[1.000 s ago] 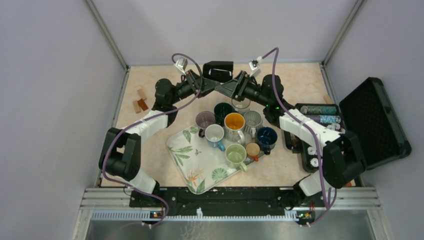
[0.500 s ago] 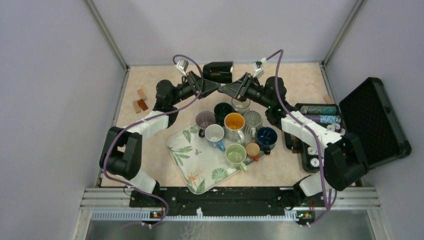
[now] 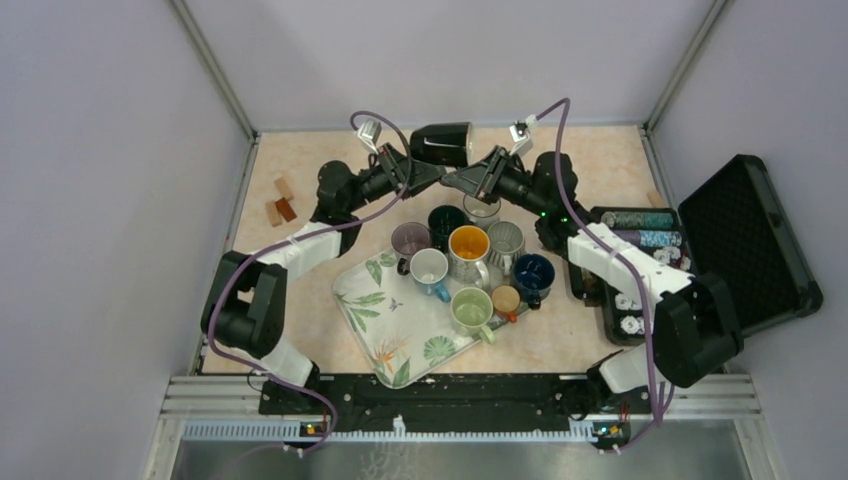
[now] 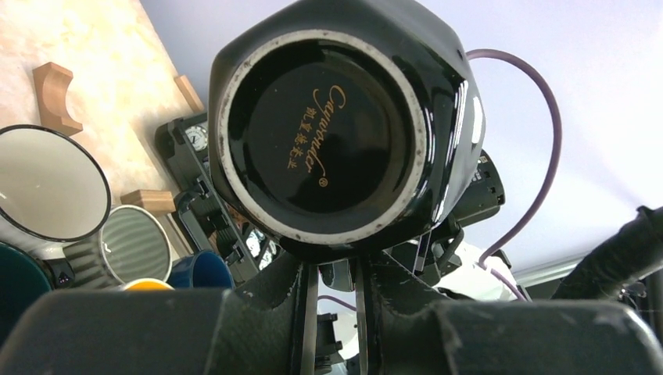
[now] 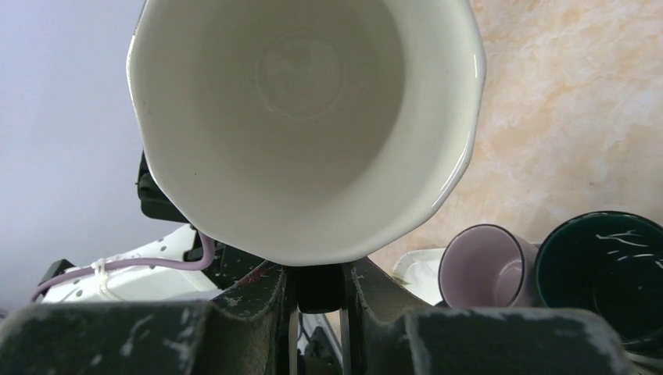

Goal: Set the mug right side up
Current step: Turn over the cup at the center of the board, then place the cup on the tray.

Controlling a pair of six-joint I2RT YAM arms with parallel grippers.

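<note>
Both pairs of fingers meet beneath the black mug [image 3: 441,145]. The right fingers [image 5: 262,308] are narrow and clamped on its lower side. The left fingers [image 4: 281,305] are narrow at its base, but whether they grip it is unclear. The mug hangs sideways over the tabletop's [image 3: 300,160] far edge, beyond the tray [image 3: 375,320] of cups [image 3: 469,243].

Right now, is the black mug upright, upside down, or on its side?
On its side. The black mug is in the air; the left wrist view faces its base, the right wrist view its white inside.
</note>
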